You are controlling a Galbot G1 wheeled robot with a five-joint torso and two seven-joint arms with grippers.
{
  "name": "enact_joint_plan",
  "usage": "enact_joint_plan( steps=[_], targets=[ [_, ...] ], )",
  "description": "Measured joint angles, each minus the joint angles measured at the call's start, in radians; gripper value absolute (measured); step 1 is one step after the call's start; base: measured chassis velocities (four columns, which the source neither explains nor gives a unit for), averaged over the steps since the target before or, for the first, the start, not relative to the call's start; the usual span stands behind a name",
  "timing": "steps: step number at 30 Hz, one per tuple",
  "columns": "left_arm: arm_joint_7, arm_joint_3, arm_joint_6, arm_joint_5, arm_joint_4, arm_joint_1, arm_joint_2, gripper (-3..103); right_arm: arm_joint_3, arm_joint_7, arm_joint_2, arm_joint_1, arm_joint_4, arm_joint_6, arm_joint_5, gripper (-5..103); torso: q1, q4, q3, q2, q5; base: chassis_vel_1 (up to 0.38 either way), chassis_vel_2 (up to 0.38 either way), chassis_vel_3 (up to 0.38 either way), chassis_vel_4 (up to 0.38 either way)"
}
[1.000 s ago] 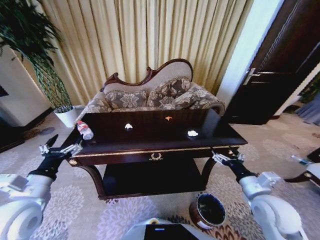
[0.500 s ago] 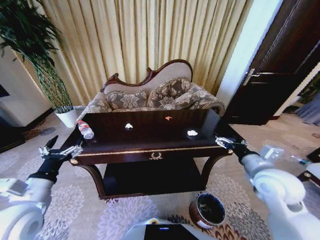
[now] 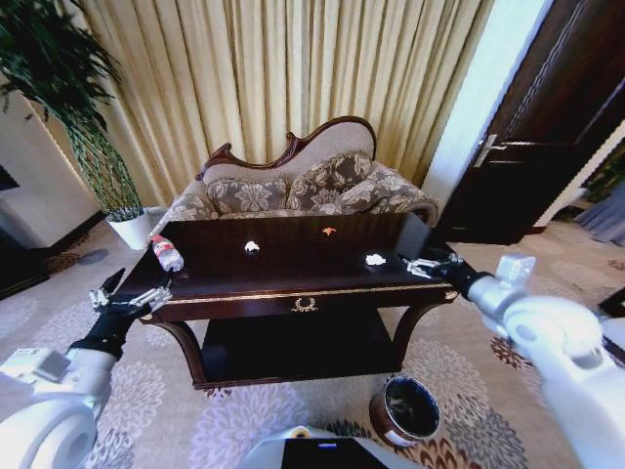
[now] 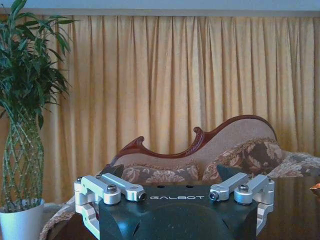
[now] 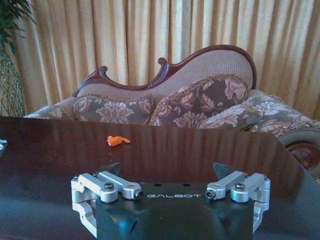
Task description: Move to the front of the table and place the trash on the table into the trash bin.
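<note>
On the dark desk (image 3: 293,269) lay the trash: a clear bottle (image 3: 166,253) at the left end, a white paper bit (image 3: 252,246), an orange piece (image 3: 329,232) and another paper bit (image 3: 376,260). The trash bin (image 3: 410,411) stood on the carpet at the front right. Since half a second before, the right pincer (image 3: 422,265), fingers spread, had moved inward over the desk's right end beside that paper bit, while the left pincer (image 3: 132,296), also spread, had shifted slightly toward the front left corner.
</note>
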Motion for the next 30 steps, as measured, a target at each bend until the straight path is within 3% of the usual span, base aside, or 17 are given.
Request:
enact_joint_plan(
  steps=[5, 10, 13, 30],
  targets=[
    [-0.021, -0.003, 0.002, -0.002, 0.000, 0.026, 0.002, 100, -0.126, 0.073, -0.034, 0.129, -0.064, -0.029, 0.065, 100, 0.000, 0.0000, 0.000, 0.000, -0.0001, 0.000, 0.000, 0.000, 0.000],
    [-0.029, 0.010, 0.005, -0.001, 0.000, 0.041, 0.006, 100, -0.247, 0.188, -0.012, 0.225, -0.091, -0.033, 0.115, 100, 0.000, 0.0003, 0.000, 0.000, -0.0001, 0.000, 0.000, 0.000, 0.000],
    [-0.035, 0.017, 0.013, -0.002, 0.000, 0.042, 0.014, 100, -0.298, 0.216, 0.010, 0.252, -0.087, -0.033, 0.116, 100, 0.000, -0.0001, 0.000, 0.000, -0.0002, 0.000, 0.000, 0.000, 0.000],
    [-0.040, 0.031, 0.017, 0.001, 0.001, 0.055, -0.001, 100, -0.519, 0.264, 0.131, 0.406, -0.167, -0.032, 0.038, 100, 0.000, 0.0003, 0.000, 0.000, -0.0003, 0.000, 0.000, 0.000, 0.000]
  ],
)
